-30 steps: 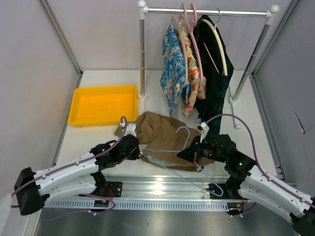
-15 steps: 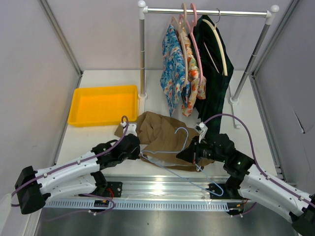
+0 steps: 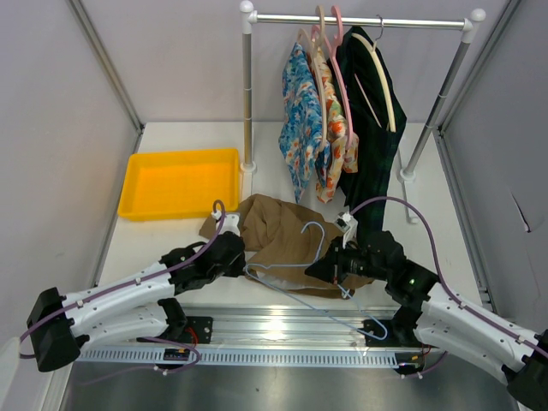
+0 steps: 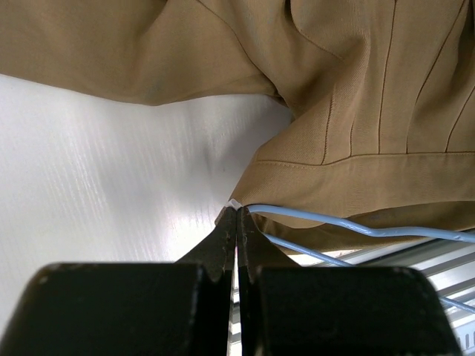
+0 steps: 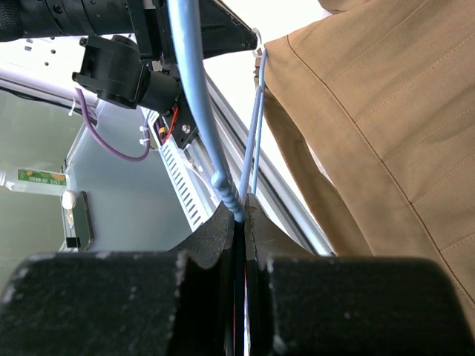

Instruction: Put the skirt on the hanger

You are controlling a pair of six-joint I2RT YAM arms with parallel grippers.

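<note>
The tan skirt (image 3: 278,227) lies crumpled on the white table in front of the rack. Its waistband shows on the right side of the left wrist view (image 4: 356,96) and the right side of the right wrist view (image 5: 386,126). The pale blue wire hanger (image 3: 314,226) sits tilted over the skirt's near edge. My right gripper (image 3: 315,270) (image 5: 241,204) is shut on the twisted neck of the hanger (image 5: 194,96). My left gripper (image 3: 243,264) (image 4: 237,211) is shut on the skirt's waistband corner, a whitish bit showing at the tips. The hanger's corner (image 4: 356,227) meets that same spot.
A yellow tray (image 3: 178,154) sits at the back left. The clothes rack (image 3: 360,20) stands behind the skirt, holding floral garments (image 3: 301,120) and a dark green garment (image 3: 372,128) on pink (image 3: 338,51) and cream (image 3: 385,77) hangers. A metal rail (image 3: 282,330) runs along the near edge.
My right gripper has shifted a little left and away with the hanger, so the hook now sits slightly further left. The left gripper has hardly moved.
</note>
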